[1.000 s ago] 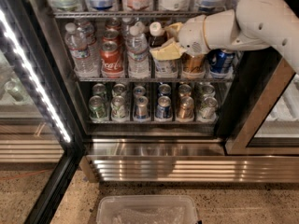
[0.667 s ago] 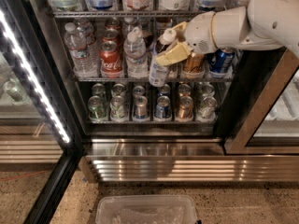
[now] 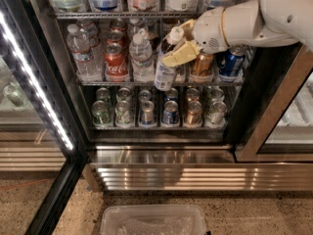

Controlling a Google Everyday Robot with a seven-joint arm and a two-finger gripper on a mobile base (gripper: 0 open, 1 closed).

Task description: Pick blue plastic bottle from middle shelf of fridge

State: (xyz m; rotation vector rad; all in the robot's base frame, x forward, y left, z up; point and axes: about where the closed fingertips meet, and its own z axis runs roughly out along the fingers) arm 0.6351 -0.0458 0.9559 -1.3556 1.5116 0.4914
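Cream-coloured fingers [image 3: 180, 57] of the gripper [image 3: 177, 45] are clamped on the blue plastic bottle [image 3: 164, 75], one pad lying across its shoulder and the other showing only partly behind the cap. The gripper is at the front of the middle shelf [image 3: 122, 82], on the end of the white arm [image 3: 254, 18] that reaches in from the upper right. The bottle is tall, with a white screw cap, a dark brown neck and a pale blue-white wrap label whose print is too blurred to read. It leans with its cap to the right and its base to the lower left, and the base overlaps the shelf's front wire; it seems to hang clear of the rack, though contact cannot be ruled out. Just to its left stands a clear water bottle [image 3: 142, 57], then a red cola can [image 3: 116, 62]. The arm hides part of the cans behind it. The picture's top edge cuts off the fridge [image 3: 161, 155] and its uppermost drinks.
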